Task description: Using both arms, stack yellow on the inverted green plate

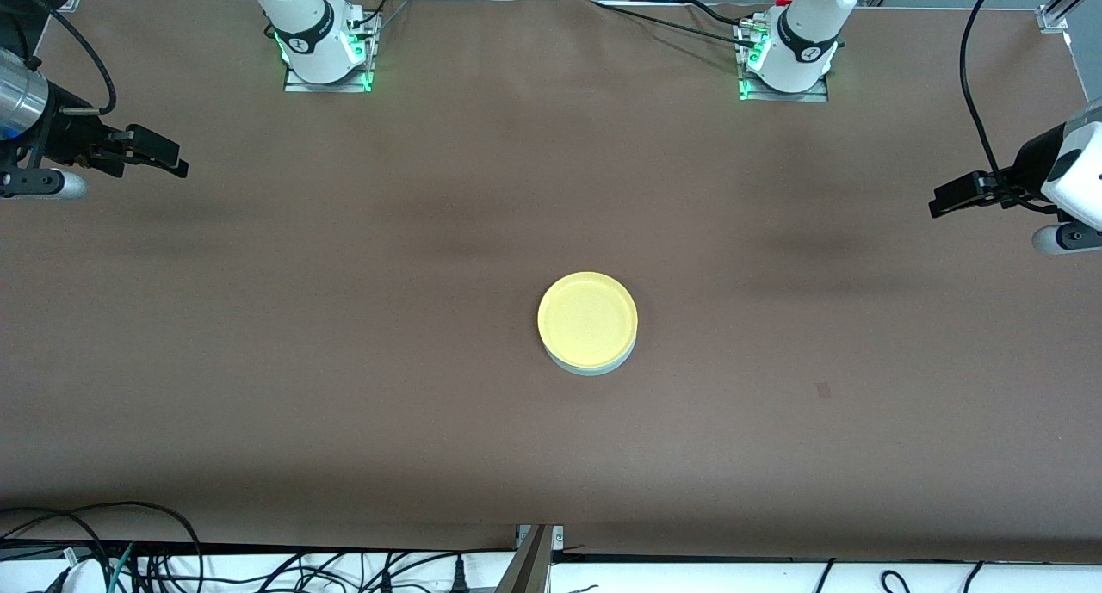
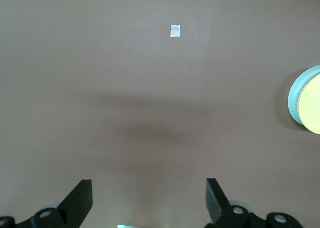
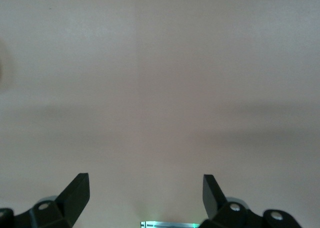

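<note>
The yellow plate [image 1: 587, 318] lies on top of the pale green plate [image 1: 594, 368] in the middle of the table; only a thin green edge shows under it. Both also show at the edge of the left wrist view, the yellow plate [image 2: 312, 107] on the green plate [image 2: 296, 95]. My left gripper [image 1: 943, 202] is open and empty, held over the table's left-arm end, well away from the plates. My right gripper [image 1: 172, 161] is open and empty over the table's right-arm end. Its wrist view shows brown cloth and a strip of green-lit metal between its fingers [image 3: 75, 190].
A brown cloth [image 1: 344, 361] covers the table. A small pale square mark [image 1: 823, 391] lies on it between the plates and the left-arm end; it also shows in the left wrist view [image 2: 175, 31]. Cables [image 1: 129, 550] hang along the table's near edge.
</note>
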Available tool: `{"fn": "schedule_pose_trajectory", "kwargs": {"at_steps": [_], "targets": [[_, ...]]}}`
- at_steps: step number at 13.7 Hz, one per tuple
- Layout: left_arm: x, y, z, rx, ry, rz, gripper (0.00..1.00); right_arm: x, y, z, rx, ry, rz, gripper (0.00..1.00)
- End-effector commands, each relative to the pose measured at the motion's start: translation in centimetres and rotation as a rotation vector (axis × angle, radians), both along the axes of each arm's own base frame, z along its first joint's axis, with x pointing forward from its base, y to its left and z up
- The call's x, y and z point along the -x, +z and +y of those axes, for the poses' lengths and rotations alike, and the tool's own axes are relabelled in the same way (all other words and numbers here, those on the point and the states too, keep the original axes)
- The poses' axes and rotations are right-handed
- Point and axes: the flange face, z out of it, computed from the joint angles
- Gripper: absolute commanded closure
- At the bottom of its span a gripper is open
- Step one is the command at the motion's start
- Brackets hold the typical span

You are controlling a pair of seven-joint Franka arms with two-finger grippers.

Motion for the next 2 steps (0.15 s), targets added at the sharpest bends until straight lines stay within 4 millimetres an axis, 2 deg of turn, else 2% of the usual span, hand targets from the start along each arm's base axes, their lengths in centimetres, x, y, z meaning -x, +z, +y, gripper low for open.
{"fn": "schedule_pose_trajectory", "kwargs": {"at_steps": [1,2], "targets": [[-0.49,0.57,0.25,0.014,-0.013,-0.010,0.00,0.36,0.10,0.10,0.016,0.024,-0.013,0.00],[-0.49,0.57,0.33,0.014,-0.012,-0.010,0.00,0.32,0.12,0.15,0.027,0.027,-0.016,0.00]]}}
